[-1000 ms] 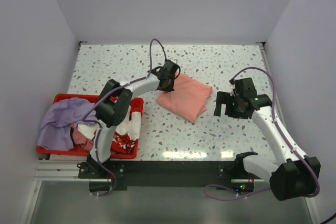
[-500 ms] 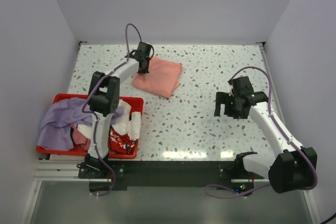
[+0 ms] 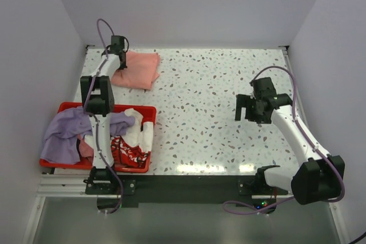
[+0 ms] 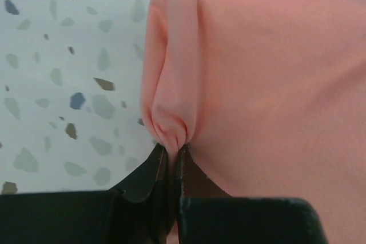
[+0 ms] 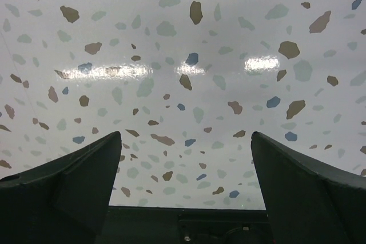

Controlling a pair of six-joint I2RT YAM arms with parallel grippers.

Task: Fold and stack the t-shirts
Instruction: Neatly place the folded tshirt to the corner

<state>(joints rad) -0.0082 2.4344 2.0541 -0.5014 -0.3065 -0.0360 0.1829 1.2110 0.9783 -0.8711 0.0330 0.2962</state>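
Note:
The folded salmon-pink t-shirt lies at the far left corner of the table. My left gripper is shut on its left edge; the wrist view shows the jaws pinching a bunched fold of the pink t-shirt. A lavender-purple t-shirt and a white t-shirt with red print sit heaped in the red crate. My right gripper is open and empty over bare table at the right, with only speckled tabletop between its fingers.
The red crate stands at the near left, beside the left arm's base. White walls close the table on the left, back and right. The speckled tabletop lies between the two arms.
My left gripper has dragged the folded pink t-shirt from the table's middle to the far left corner. The right gripper has stayed in nearly the same place.

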